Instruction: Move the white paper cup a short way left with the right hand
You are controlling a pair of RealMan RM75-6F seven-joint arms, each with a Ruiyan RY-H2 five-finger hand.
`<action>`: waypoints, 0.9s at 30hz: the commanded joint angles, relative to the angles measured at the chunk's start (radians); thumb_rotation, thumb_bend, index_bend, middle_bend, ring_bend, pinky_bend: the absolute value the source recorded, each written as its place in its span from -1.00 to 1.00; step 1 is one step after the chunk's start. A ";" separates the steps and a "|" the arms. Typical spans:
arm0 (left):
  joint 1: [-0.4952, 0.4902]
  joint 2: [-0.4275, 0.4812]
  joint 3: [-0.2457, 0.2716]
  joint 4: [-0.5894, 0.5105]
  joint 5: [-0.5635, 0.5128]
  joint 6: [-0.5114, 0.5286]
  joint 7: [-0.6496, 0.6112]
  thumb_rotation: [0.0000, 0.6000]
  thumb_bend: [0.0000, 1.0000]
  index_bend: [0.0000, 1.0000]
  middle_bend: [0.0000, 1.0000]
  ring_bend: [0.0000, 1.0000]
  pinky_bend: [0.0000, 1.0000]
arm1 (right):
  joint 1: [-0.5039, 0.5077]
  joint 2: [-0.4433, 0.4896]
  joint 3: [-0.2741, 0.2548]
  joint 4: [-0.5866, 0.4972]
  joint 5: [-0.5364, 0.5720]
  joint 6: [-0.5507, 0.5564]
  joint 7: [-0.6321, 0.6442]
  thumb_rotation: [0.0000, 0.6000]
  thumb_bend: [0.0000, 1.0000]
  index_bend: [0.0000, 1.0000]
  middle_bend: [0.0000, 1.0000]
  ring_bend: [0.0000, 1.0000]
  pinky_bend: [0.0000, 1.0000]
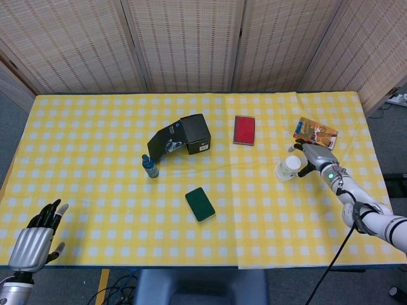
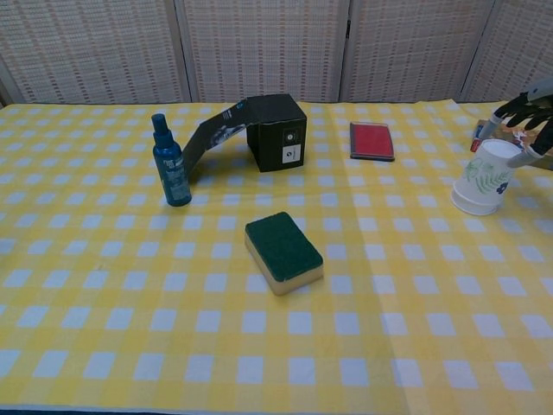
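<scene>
The white paper cup (image 1: 287,168) stands upside down near the table's right edge, and the right hand (image 1: 313,157) is at its far side, fingers spread around it; from where I stand I cannot tell whether they touch it yet. So this is the reach-and-grasp step. Next the fingers must close gently on the thin wall, then carry it left toward the red booklet's (image 1: 244,129) side.

right hand (image 2: 529,121) cut off by the chest view's edge; its contact with the paper cup (image 2: 486,177) unclear
</scene>
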 commanded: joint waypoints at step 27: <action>-0.008 -0.008 0.008 0.008 0.004 -0.009 0.002 1.00 -0.37 -0.98 -1.00 -1.00 -0.54 | 0.000 0.128 0.031 -0.188 0.031 0.153 -0.039 1.00 -0.43 -0.12 -0.95 -1.00 -1.00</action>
